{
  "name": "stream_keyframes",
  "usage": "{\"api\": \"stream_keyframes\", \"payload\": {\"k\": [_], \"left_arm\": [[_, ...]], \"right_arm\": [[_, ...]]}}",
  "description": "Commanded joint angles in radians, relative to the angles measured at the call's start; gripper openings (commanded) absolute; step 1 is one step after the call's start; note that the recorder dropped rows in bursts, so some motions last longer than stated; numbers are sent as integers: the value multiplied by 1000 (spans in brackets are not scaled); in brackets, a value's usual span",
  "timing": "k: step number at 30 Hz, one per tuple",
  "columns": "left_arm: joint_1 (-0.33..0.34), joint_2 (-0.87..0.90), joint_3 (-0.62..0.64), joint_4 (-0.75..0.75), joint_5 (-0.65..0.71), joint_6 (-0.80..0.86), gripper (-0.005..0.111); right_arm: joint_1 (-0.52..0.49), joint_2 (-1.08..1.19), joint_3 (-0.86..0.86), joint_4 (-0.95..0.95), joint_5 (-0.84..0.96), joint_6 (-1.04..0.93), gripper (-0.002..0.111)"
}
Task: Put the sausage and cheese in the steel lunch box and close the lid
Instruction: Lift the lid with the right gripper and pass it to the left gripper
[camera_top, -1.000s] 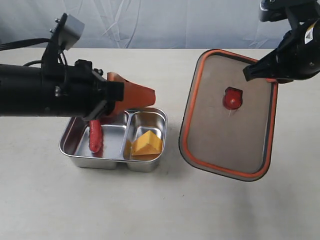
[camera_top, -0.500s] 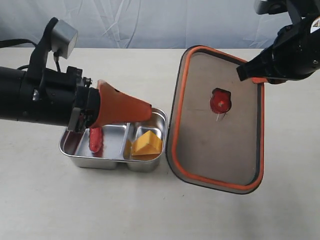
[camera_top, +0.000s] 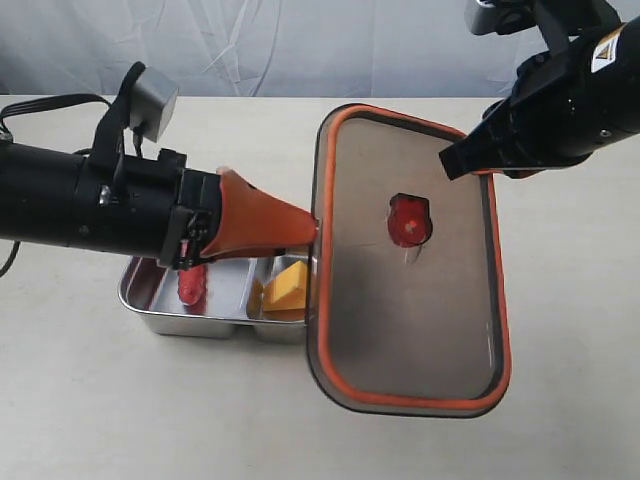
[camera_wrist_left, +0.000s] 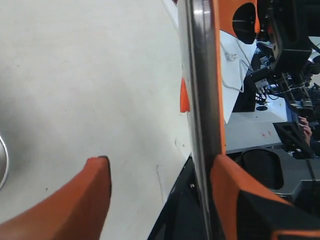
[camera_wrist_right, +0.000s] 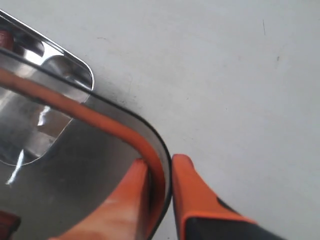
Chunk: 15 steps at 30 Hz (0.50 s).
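The steel lunch box (camera_top: 165, 322) sits on the table at centre left. The sausage (camera_top: 190, 286) lies in its larger compartment and the cheese (camera_top: 288, 287) in the smaller one. The dark lid (camera_top: 410, 300), with an orange rim and a red centre tab, hangs tilted above the box's right end. My right gripper (camera_top: 467, 160) (camera_wrist_right: 161, 161) is shut on the lid's far rim (camera_wrist_right: 155, 165). My left gripper (camera_top: 300, 228) (camera_wrist_left: 160, 160) is open over the box. The lid's left edge (camera_wrist_left: 200, 100) stands between its fingers, close against one finger (camera_wrist_left: 225, 185).
The box's steel rim (camera_wrist_right: 75, 57) shows past the lid in the right wrist view. Bare beige tabletop (camera_top: 150, 410) lies in front of the box and to the right of the lid. A pale cloth backdrop (camera_top: 300, 45) closes the far side.
The right arm has carried the lid leftward until it overlaps the box's right end. The left gripper has opened wider, and the lid's edge now stands between its fingers.
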Motion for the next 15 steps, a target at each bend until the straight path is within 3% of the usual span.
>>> {"api": "stream_keyframes", "payload": {"k": [1, 15], "left_arm": [[2, 9, 2, -58, 35, 42, 57], [-9, 9, 2, -107, 49, 85, 57]], "right_arm": [[7, -7, -1, 12, -15, -2, -1], [7, -7, -1, 35, -40, -4, -1]]}}
